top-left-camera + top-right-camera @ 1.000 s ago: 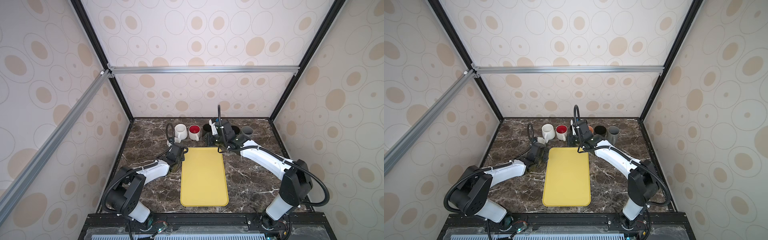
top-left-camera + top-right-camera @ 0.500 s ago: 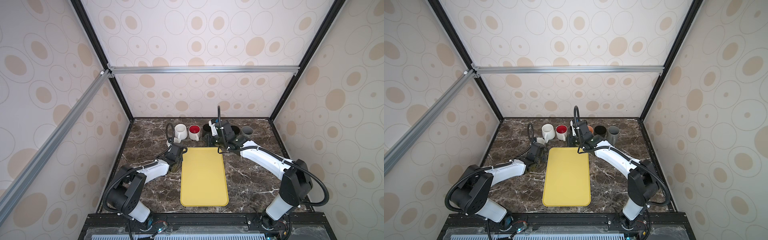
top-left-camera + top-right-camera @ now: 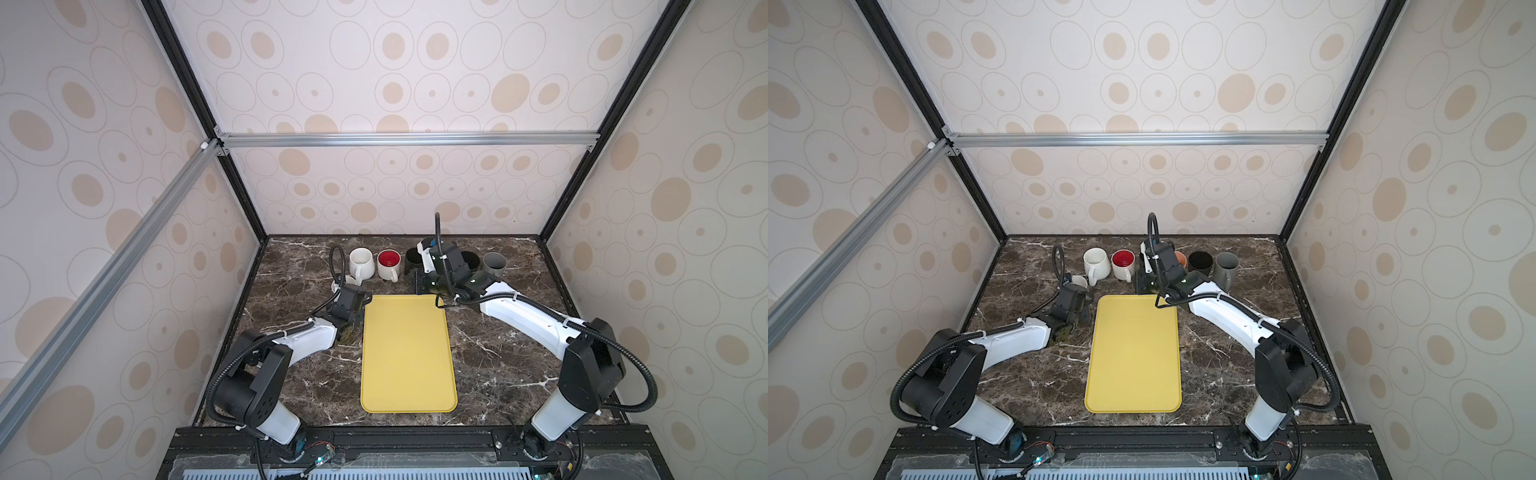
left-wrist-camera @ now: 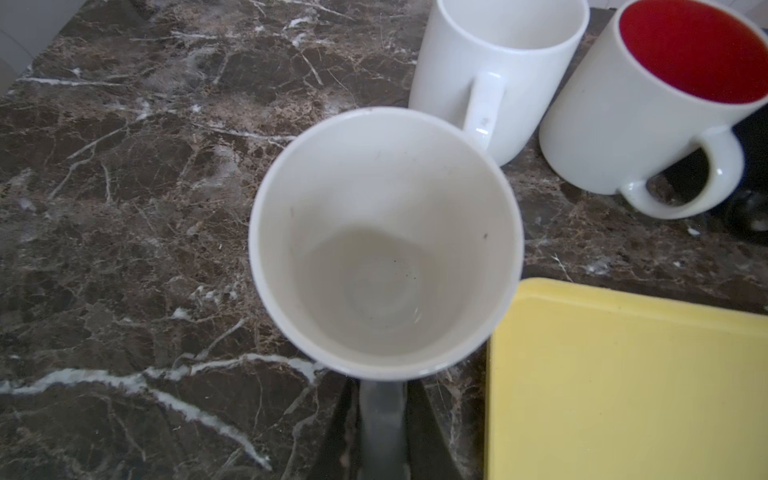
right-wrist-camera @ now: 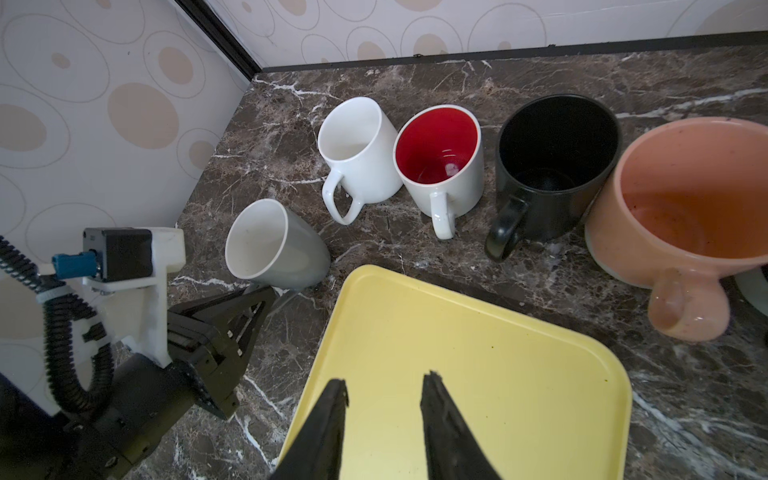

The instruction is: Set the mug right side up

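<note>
In both top views the left arm [image 3: 307,336] hides most of the grey mug [image 3: 341,281]. We see only its rim, centre-left of frame, just beside the yellow tray's [image 3: 407,353] upper left corner.

Left gripper [image 4: 381,415]: jaws clamped on the mug's handle, which the frame edge cuts off.

Mug: mouth up, tilted, white inside with a few dark specks.

Right gripper [image 5: 384,390]: jaws apart above the tray.

White arms [image 3: 528,320] carry black joints [image 3: 590,374], ribbed cables [image 5: 60,345], a black right gripper [image 5: 384,380].

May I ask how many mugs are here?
7: a tapered mug gripped by the left hand; six in the back row: white, red-lined, black, pink, second black, grey. Others may hide behind the right arm.
</note>
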